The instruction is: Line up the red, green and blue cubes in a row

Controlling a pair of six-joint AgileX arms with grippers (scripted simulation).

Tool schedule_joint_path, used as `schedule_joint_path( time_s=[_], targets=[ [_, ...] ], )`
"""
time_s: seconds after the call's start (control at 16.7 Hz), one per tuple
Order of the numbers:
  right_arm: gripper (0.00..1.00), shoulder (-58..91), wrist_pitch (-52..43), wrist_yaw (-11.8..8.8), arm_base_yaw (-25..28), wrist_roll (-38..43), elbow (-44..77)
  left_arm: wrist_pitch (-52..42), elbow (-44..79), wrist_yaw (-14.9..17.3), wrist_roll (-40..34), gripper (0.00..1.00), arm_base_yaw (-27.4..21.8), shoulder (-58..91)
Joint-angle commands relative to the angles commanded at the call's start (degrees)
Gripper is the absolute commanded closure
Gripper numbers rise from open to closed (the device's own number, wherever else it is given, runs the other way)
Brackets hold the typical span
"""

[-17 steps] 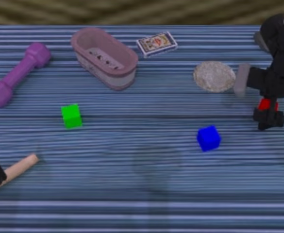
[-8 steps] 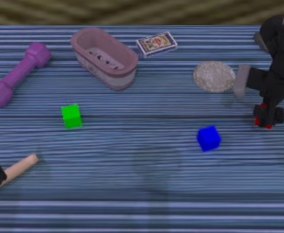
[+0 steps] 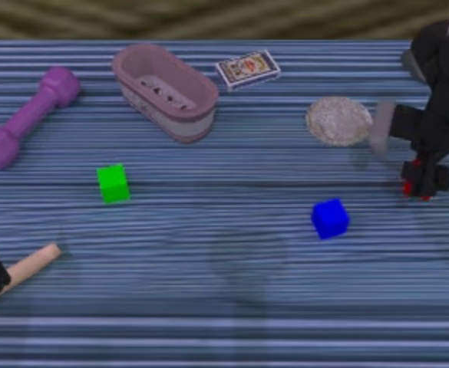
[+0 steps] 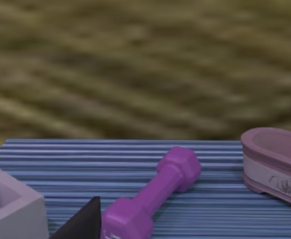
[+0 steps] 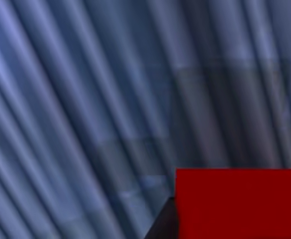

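The right arm reaches in from the upper right corner of the counter (image 3: pixel 232 307), its dark links folding downward so that the right gripper (image 3: pixel 424 181) points at the surface near the right edge. The red cube (image 3: pixel 416 164) is mostly hidden beneath it; only slivers of red show around the black fingers in the top view. The right wrist view fills one corner with a flat red face (image 5: pixel 240 203) against the striped blue surface, with a dark finger edge beside it, which puts the right gripper closed around the red cube. Whether the cube rests on the counter or is raised off it cannot be told.

The blue cube (image 3: pixel 330 218) sits on the counter to the left of that gripper and nearer the front, apart from it. The green cube (image 3: pixel 113 184) lies well away on the left half. The three cubes are not in a row.

The left arm sits at the lower left edge of the top view, only a dark part of it visible.

Other items: a purple dumbbell (image 3: pixel 26 116) at far left, a pink tub (image 3: pixel 165 91) towards the back, a card box (image 3: pixel 248 69) beside the tub, a round grey disc (image 3: pixel 338 120) near the right arm, and a wooden handle (image 3: pixel 26 269) by the left arm.
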Motion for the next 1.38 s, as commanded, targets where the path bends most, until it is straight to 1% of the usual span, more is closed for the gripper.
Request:
schedule_joint_path(
  time_s=[0.36, 0.66, 0.78, 0.9, 1.02, 1.38],
  targets=[
    [1.0, -3.92, -11.28, -0.03, 0.45, -0.11, 6.84, 0.0, 0.0, 0.0, 0.0, 0.0, 0.0, 0.0],
    [1.0, -4.26, -11.9, -0.04, 0.23, 0.02, 7.34, 0.0, 0.0, 0.0, 0.0, 0.0, 0.0, 0.0],
    [1.0, -3.79, -12.34, -0.04, 1.02, 0.4, 8.14, 0.0, 0.0, 0.0, 0.0, 0.0, 0.0, 0.0],
    [1.0, -2.11, -13.94, -0.03, 4.14, 1.97, 11.24, 0.0, 0.0, 0.0, 0.0, 0.0, 0.0, 0.0],
    [1.0, 0.33, -16.33, 0.0, 9.13, 4.59, 16.01, 0.0, 0.0, 0.0, 0.0, 0.0, 0.0, 0.0],
    [1.0, 9.3, -25.64, 0.03, 29.32, 15.05, 33.89, 0.0, 0.0, 0.0, 0.0, 0.0, 0.0, 0.0]
  ],
)
